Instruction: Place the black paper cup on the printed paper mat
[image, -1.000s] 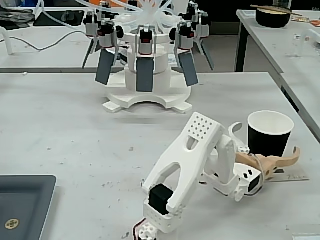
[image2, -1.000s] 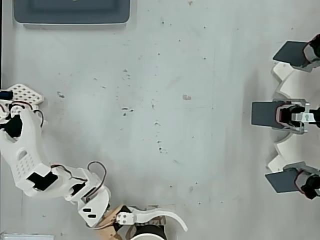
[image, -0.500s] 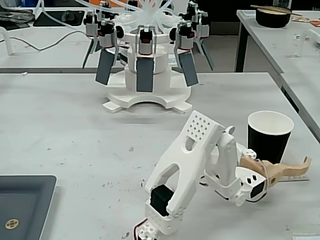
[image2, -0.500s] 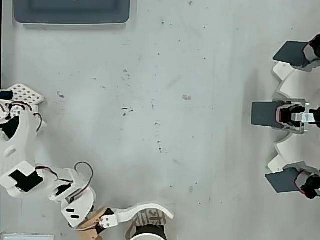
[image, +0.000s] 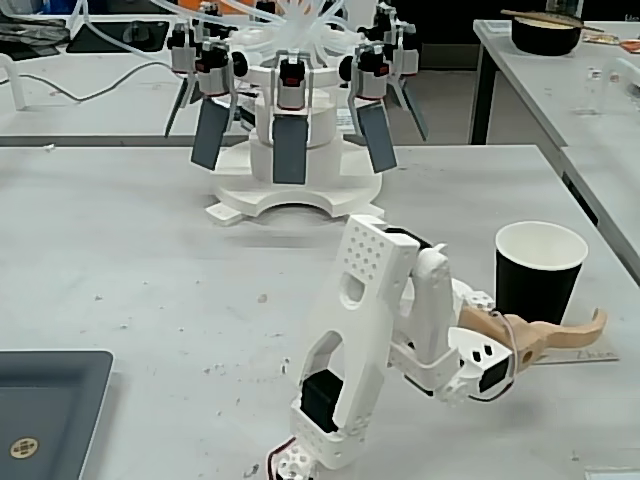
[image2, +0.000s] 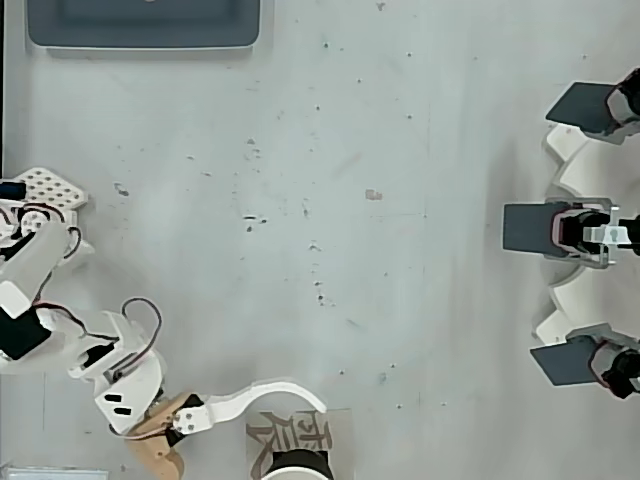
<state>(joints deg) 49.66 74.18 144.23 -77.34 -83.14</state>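
The black paper cup (image: 540, 275), white inside with a white rim, stands upright on the printed paper mat (image2: 335, 425) at the bottom edge of the overhead view, where only its rim (image2: 295, 465) and part of its black side show. In the fixed view just a thin strip of the mat (image: 595, 356) is visible past the cup. My gripper (image: 565, 310) is open wide around the cup. Its tan finger (image: 560, 335) crosses in front of the cup's base. Its curved white finger (image2: 270, 392) arcs along the mat's upper edge in the overhead view, apart from the cup.
A dark grey tray (image: 50, 400) lies at the near left of the fixed view. A white fixture with grey paddles (image: 290, 150) stands at the back. A dark bowl with chopsticks (image: 545, 35) sits on another table. The table's right edge runs close to the cup.
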